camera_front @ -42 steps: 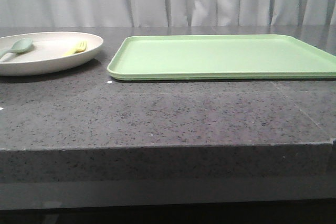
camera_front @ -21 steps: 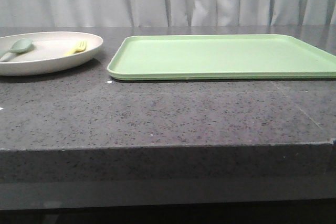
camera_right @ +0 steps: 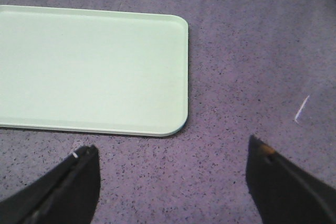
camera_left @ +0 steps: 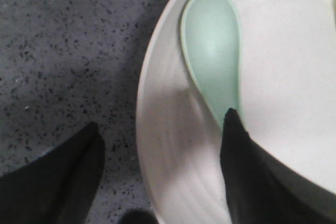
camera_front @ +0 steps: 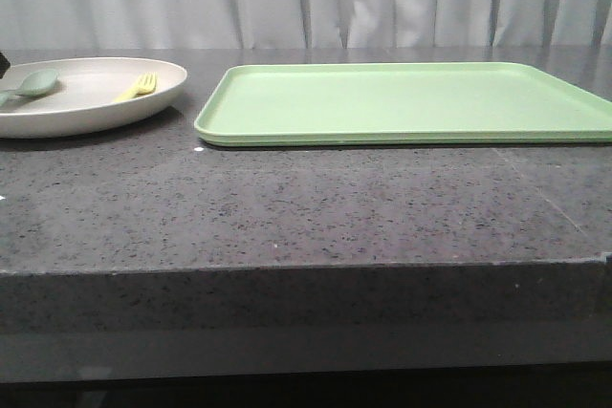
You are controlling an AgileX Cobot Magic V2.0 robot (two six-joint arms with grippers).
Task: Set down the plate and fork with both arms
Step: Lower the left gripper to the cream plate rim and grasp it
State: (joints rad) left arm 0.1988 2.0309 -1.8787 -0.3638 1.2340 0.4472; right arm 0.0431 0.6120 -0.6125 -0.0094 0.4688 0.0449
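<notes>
Left gripper (camera_left: 160, 174): jaws spread, straddling the rim of the plate (camera_left: 157, 182), one finger outside over the bench, the other inside over the handle end of the spoon (camera_left: 212, 51). Nothing held.

Change: a dark sliver now shows at the far left edge of the front view, beside the plate (camera_front: 96, 112); it was absent half a second ago. Probably the left arm arriving, so a rim grasp looks imminent.

Right gripper (camera_right: 170, 184): jaws wide apart, empty, hovering over bare bench near a corner of the tray (camera_right: 89, 66).

Plate: far left of the bench, toward its back edge, well clear of the front edge, not lifted.

Fork (camera_front: 137, 87): lying in the plate on its tray side, untouched.

Tray (camera_front: 411, 102): centre to right, toward the back edge.
</notes>
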